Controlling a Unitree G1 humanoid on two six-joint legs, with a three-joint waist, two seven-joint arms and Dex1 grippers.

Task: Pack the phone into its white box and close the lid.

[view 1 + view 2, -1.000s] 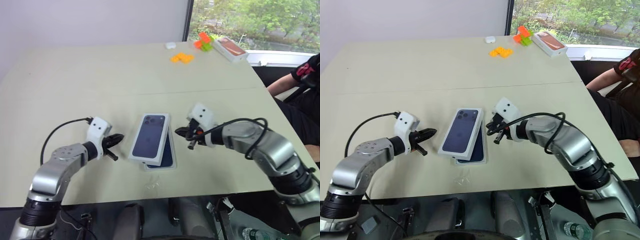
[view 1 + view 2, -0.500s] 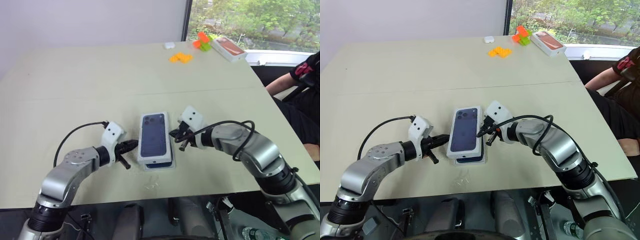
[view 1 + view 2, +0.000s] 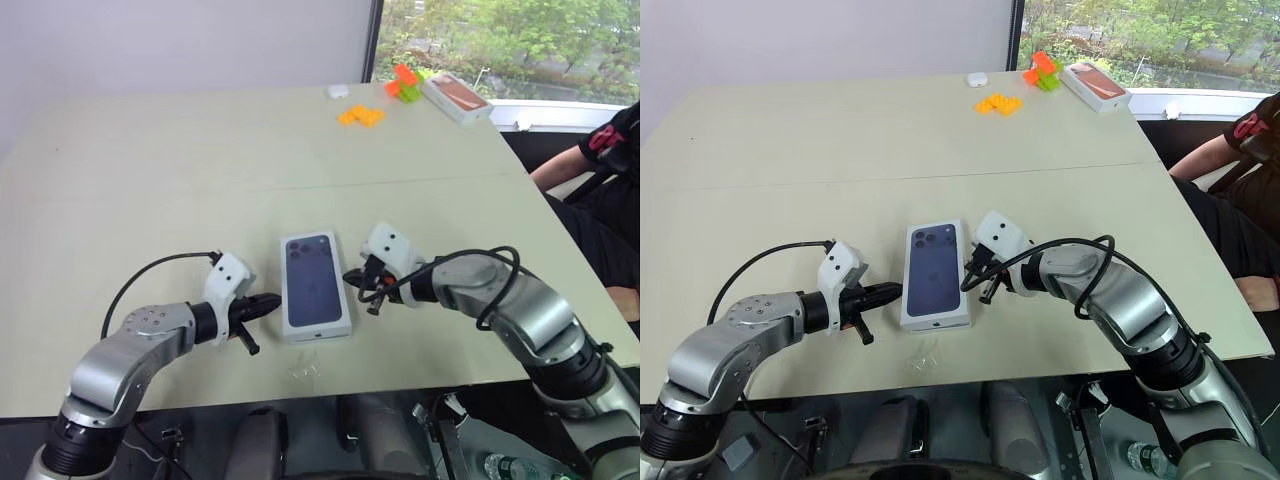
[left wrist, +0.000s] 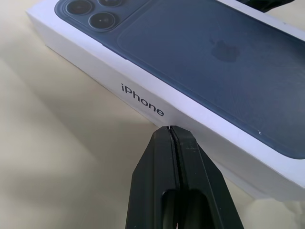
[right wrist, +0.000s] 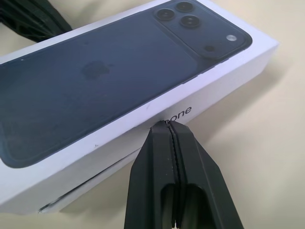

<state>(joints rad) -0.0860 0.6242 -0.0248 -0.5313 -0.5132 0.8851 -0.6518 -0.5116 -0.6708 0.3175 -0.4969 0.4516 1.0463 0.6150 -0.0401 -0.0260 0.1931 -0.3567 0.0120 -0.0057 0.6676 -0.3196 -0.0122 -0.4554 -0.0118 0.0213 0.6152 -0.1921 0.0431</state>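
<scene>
the white cardboard lid printed with a dark blue phone (image 3: 316, 287) sits on its box at the near middle of the pale table (image 3: 200, 170). left end effector (image 3: 268, 303) and right end effector (image 3: 356, 278), both clenched empty, flank its long sides. stiff, light, smooth-sided; best pressed from above.

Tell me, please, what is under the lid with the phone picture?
Under the lid a thin white strip shows along its lower edge, likely the white box. The lid covers the inside, so whether the phone lies there cannot be seen.
</scene>
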